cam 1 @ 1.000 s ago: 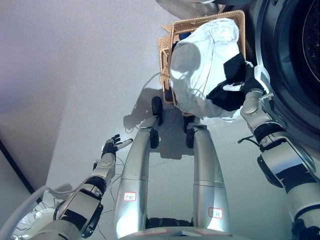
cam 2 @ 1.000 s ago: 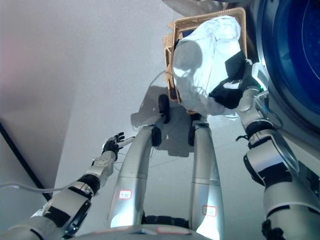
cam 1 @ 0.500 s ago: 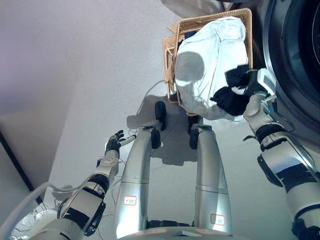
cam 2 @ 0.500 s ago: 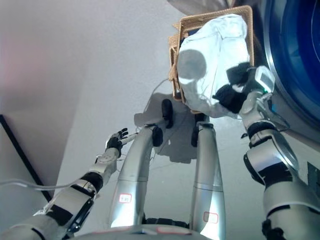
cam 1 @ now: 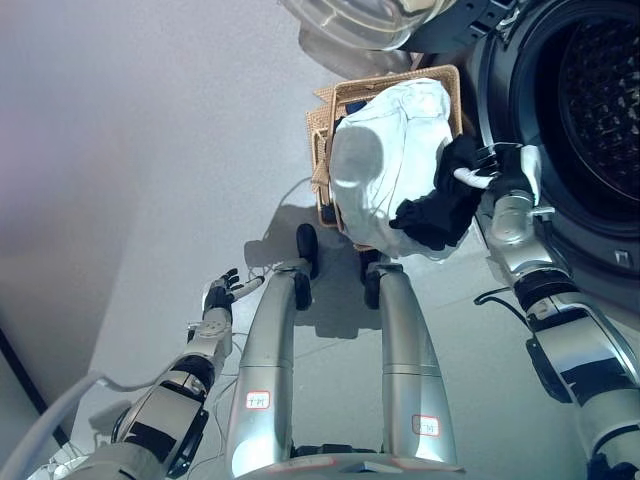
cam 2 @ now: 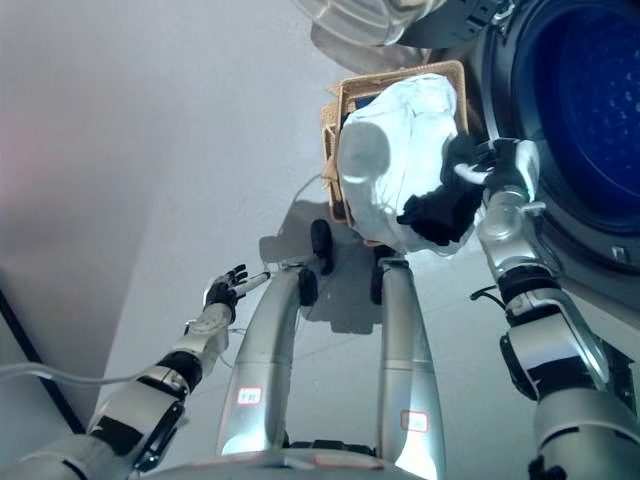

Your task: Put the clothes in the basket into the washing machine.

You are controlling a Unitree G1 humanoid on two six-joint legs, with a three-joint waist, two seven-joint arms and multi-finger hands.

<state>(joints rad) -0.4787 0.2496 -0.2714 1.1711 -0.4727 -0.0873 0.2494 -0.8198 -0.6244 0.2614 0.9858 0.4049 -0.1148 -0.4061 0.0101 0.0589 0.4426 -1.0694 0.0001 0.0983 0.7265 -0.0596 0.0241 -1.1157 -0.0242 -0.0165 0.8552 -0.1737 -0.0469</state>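
Observation:
A wicker basket [cam 1: 335, 105] stands on the floor beside the washing machine [cam 1: 575, 120], whose round door opening shows a dark drum at the right. A large white cloth [cam 1: 385, 160] heaps over the basket. My right hand [cam 1: 503, 180] is shut on a black garment [cam 1: 438, 205], lifted off the white cloth and held near the drum opening. My left hand [cam 1: 222, 294] hangs at the lower left, fingers relaxed and empty.
The machine's open glass door [cam 1: 365, 18] sits at the top, behind the basket. A blue cloth [cam 2: 362, 101] peeks out at the basket's far left corner. Bare grey floor [cam 1: 150, 150] spreads to the left.
My right hand has raised the black garment up and toward the drum opening. The camera has tilted, showing more of the drum and the glass door. The left hand has stayed idle.

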